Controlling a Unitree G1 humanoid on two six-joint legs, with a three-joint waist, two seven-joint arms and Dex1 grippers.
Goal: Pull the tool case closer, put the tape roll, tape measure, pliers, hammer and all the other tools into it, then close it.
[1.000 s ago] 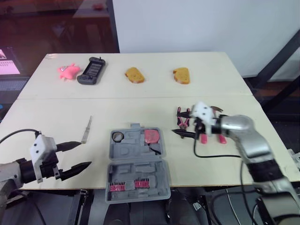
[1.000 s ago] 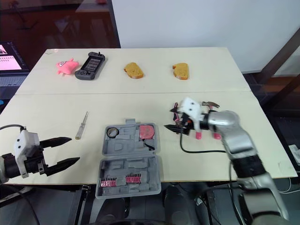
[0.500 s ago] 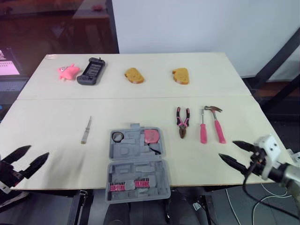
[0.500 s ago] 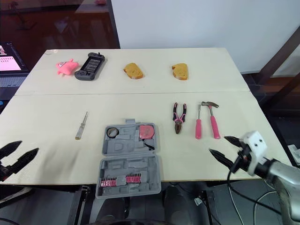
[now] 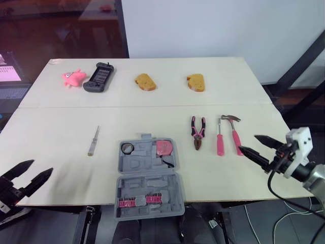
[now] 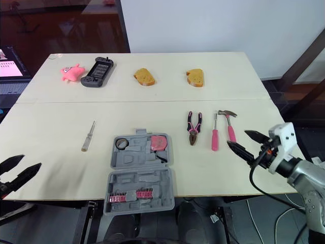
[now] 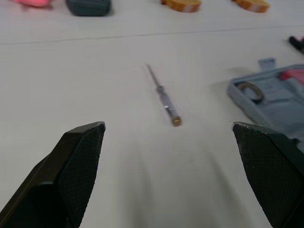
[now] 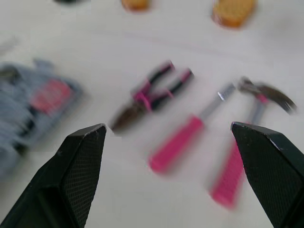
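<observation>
**Tool case lies open on bench, hand tools not yet packed**

Well to the left of the tool case, the left gripper hovers over the bench with its two black fingers spread and empty. A slim screwdriver lies just left of the case's far half. The grey case sits open at the bench's near edge. The tape roll and pink tape measure are seated in its far half, and a row of pink bits in its near half. Right of the case lie the pliers, a pink-handled screwdriver and the hammer, side by side. The right gripper hovers near the hammer's handle, on the side away from the case, fingers parted and holding nothing. Beyond the case, along the far side, sit a pink toy, a handheld game console and two bread pieces.
</observation>
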